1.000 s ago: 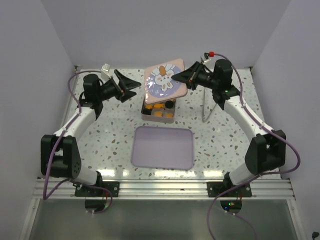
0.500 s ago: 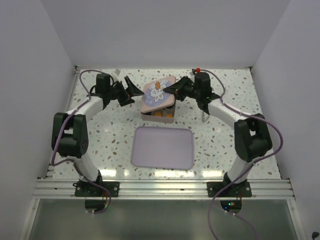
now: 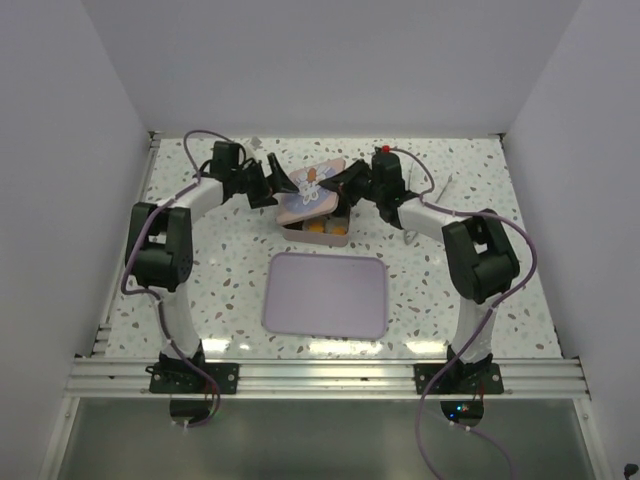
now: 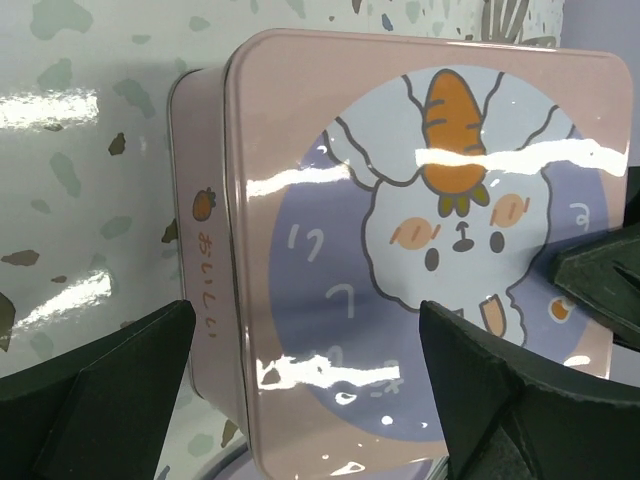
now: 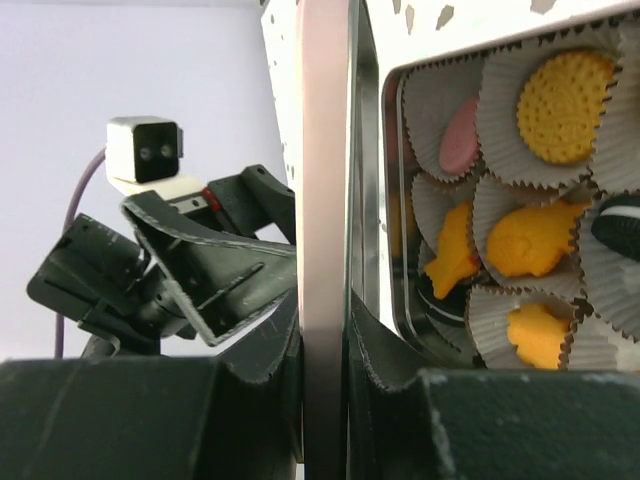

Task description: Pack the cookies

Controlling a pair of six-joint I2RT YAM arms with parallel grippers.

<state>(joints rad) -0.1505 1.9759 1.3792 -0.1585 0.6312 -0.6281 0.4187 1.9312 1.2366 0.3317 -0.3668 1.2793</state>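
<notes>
Speckled table (image 3: 200, 270) under white walls, pink lid (image 3: 308, 190) tipped over the tin (image 3: 338, 237).
Your left claw (image 3: 281, 182) stands wide, its fingers spread at the pink lid's left edge (the bunny-and-carrot print faces its camera). Beneath the tilted lid, the cookies (image 5: 525, 240) sit in the tin's paper cups, mostly orange, one pink. Your right claw (image 3: 343, 186) is clamped on the lid's right edge. A lavender tray (image 3: 325, 293) lies nearer the arm bases.

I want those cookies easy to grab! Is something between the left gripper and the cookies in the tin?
Yes. The pink square metal bunny lid lies tilted over the square metal tin, between the left gripper and the orange cookies. The right gripper pinches its edge.
</notes>
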